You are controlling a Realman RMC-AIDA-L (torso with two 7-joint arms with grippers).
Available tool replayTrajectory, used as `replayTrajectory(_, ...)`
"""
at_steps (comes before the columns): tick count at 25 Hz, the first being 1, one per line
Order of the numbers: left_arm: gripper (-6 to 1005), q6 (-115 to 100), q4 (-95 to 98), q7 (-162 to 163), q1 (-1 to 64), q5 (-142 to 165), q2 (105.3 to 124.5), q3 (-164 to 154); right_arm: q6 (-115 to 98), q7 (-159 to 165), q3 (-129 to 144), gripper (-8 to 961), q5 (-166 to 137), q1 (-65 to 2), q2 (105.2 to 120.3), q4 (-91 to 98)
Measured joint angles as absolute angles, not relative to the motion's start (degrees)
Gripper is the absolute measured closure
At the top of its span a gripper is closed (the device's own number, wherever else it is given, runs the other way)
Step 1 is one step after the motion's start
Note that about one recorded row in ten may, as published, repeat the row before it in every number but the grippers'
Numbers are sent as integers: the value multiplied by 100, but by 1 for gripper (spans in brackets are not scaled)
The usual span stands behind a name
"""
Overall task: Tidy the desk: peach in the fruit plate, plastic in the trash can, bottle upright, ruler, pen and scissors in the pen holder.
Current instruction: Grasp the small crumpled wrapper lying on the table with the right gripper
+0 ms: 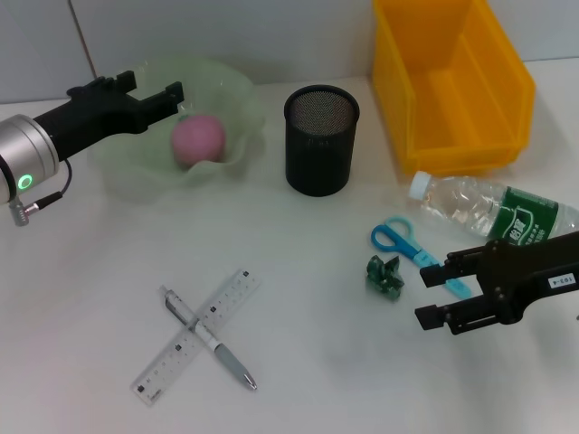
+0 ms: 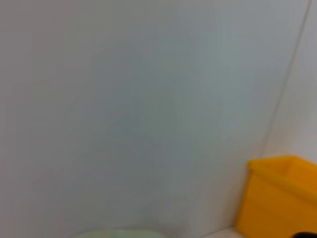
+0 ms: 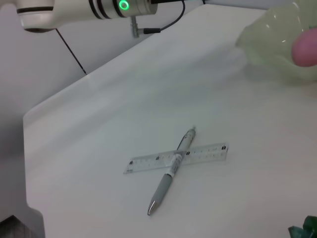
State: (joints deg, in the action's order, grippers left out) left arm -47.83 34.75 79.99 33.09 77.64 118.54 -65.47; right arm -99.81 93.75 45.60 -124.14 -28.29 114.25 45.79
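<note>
We find the peach (image 1: 199, 139) already lying in the green fruit plate (image 1: 237, 90), with the left gripper (image 1: 157, 89) spread open and empty just above the rim beside it. The right gripper (image 1: 436, 296), jaws apart and holding nothing, hovers near the crumpled green plastic (image 1: 384, 276), probably next, with the blue scissors (image 1: 409, 248) and the fallen bottle (image 1: 493, 210) close behind. The pen (image 1: 210, 338) lies crossed over the ruler (image 1: 194, 335), well away from the mesh pen holder (image 1: 321, 140).
</note>
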Motion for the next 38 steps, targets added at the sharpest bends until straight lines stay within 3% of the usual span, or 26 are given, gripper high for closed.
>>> replayTrajectory(4, 186, -5616, 3579, 8298, 3218, 7739, 11812, -6539, -9977, 9330, 4508, 208, -12373, -2830, 11422, 4579)
replayTrajectory(10, 187, -8303, 3924, 8847, 2752, 7825, 11599, -6587, -9988, 9323, 4155, 207, -12360, -2951, 11437, 4622)
replayTrajectory(24, 192, -8853, 4049, 8297, 2137, 8616, 11840, -6935, -10121, 10645, 4478, 208, -12523, -3455, 11481, 5577)
replayTrajectory(34, 193, -8821, 4021, 8107, 2068, 8782, 11797, -6908, -10192, 11495, 5542, 207, -13500, -3658, 11604, 6615)
replayTrajectory(38, 193, -8818, 4019, 8105, 2061, 8919, 11788, -6875, -10022, 11554, 5705, 207, -13925, -3834, 11771, 6656)
